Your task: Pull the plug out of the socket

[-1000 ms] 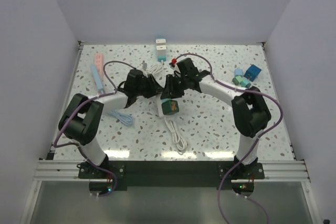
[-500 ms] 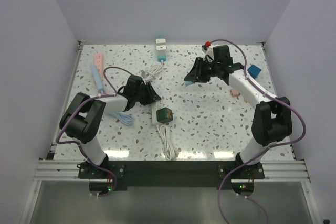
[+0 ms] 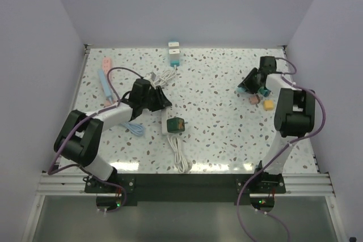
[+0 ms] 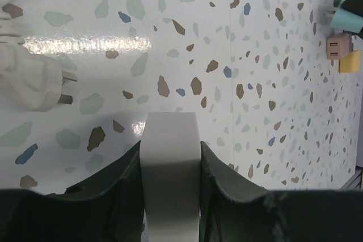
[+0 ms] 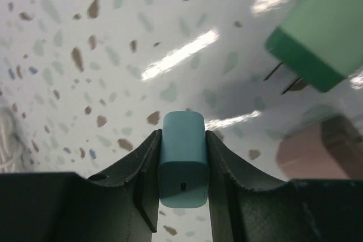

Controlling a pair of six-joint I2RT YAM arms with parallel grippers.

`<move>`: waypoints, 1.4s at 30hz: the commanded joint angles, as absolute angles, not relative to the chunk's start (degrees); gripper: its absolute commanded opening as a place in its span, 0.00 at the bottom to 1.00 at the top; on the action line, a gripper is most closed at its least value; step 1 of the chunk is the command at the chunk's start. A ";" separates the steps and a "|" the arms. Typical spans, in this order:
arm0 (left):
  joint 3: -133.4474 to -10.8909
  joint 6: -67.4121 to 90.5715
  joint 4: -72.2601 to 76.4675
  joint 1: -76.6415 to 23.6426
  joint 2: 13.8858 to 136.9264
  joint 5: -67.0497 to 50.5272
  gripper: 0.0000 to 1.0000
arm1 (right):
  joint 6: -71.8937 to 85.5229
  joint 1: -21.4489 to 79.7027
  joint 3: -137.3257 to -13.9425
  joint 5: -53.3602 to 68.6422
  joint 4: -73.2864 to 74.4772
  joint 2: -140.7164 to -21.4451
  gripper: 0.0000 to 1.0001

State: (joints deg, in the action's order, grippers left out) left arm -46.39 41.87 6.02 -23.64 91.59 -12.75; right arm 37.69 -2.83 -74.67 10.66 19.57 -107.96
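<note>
Plug [image 5: 181, 162], teal, is clamped between the right gripper's [image 5: 182, 135] fingers, well apart from the socket strip [image 4: 170, 157]. Left gripper [image 4: 170, 147] is closed on that white strip. A green adapter [image 3: 177, 124] sits on the strip near that gripper.

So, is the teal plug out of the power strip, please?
Out: the right gripper is shut on the teal plug, far across the table from the white power strip held by the left gripper.

Speaker one: What sort of place is this?

Speaker two: A robotics lab test cell. Plain pale walls [image 3: 34, 55] box in a speckled tabletop [image 3: 227, 134], with an aluminium rail [image 3: 306, 184] along its near edge.
</note>
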 commanded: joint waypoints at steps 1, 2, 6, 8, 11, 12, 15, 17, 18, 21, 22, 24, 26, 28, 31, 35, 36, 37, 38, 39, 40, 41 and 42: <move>-48.43 40.61 5.19 -23.47 87.54 -13.53 0.00 | 41.57 -4.48 -77.34 8.44 16.35 -111.17 0.00; -48.25 40.61 5.01 -23.47 87.37 -13.54 0.00 | 41.83 -5.44 -77.87 8.44 15.91 -112.40 0.00; -48.08 40.34 4.22 -23.38 87.28 -13.45 0.00 | 43.06 -7.47 -79.45 9.58 16.35 -115.39 0.03; -48.08 40.17 3.96 -23.38 87.45 -13.36 0.00 | 43.07 -8.35 -79.28 9.84 16.87 -115.31 0.22; -48.16 39.99 3.61 -23.47 87.54 -12.92 0.00 | 42.45 -9.05 -78.40 8.71 18.10 -112.60 0.52; -48.34 39.99 3.60 -23.47 87.63 -12.92 0.00 | 42.10 -9.14 -78.57 8.61 18.80 -111.80 0.62; -48.95 39.90 3.25 -23.38 87.98 -12.92 0.00 | 39.56 -9.23 -80.41 9.93 22.67 -108.64 0.74; -49.30 39.99 3.43 -23.38 88.15 -12.92 0.00 | 38.59 -9.14 -81.47 10.72 25.73 -106.18 0.77; -49.83 39.90 3.43 -23.38 88.50 -13.01 0.00 | 38.06 -9.23 -81.39 11.42 26.27 -105.21 0.78; -50.62 39.99 3.51 -23.47 89.21 -13.62 0.00 | 36.83 -8.70 -79.29 14.48 27.07 -100.30 0.79; -50.62 40.08 3.69 -23.38 89.38 -14.06 0.00 | 36.57 -7.74 -78.15 15.55 26.64 -98.63 0.79; -50.97 40.25 4.39 -23.38 89.91 -14.59 0.00 | 36.04 -5.72 -75.16 18.87 25.23 -95.72 0.79; -51.33 40.78 5.18 -23.38 90.61 -15.55 0.00 | 34.20 -0.46 -72.44 24.86 23.56 -94.40 0.80; -51.94 41.30 5.80 -23.38 91.32 -17.04 0.00 | 31.12 6.72 -71.46 29.58 23.30 -94.05 0.81; -52.38 42.10 6.94 -23.38 91.67 -17.93 0.00 | 32.69 13.42 -66.55 33.12 16.98 -92.29 0.83; -53.09 42.54 7.29 -23.38 92.02 -18.37 0.00 | 33.58 20.29 -64.68 32.18 13.71 -89.74 0.99; -53.17 42.54 7.47 -23.38 92.20 -18.72 0.00 | 32.53 21.69 -64.95 32.08 13.97 -89.56 0.99; -53.26 42.71 7.47 -23.38 92.28 -18.72 0.00 | 32.00 23.88 -65.21 31.65 14.24 -89.39 0.99; -53.44 42.89 7.64 -23.38 92.29 -18.89 0.00 | 31.82 24.78 -65.48 30.86 14.41 -89.38 0.99; -53.44 42.98 7.73 -23.38 92.37 -19.16 0.00 | 31.21 25.57 -65.48 30.94 14.50 -89.38 0.99; -53.52 43.33 8.08 -23.38 92.46 -19.25 0.00 | 31.03 26.71 -65.65 31.29 14.59 -90.08 0.99; -53.53 43.50 8.26 -23.38 92.46 -19.42 0.00 | 30.94 27.24 -66.00 31.55 15.11 -90.44 0.99; -53.44 43.51 8.44 -23.38 92.55 -19.51 0.00 | 30.68 27.77 -66.01 32.34 15.12 -90.79 0.99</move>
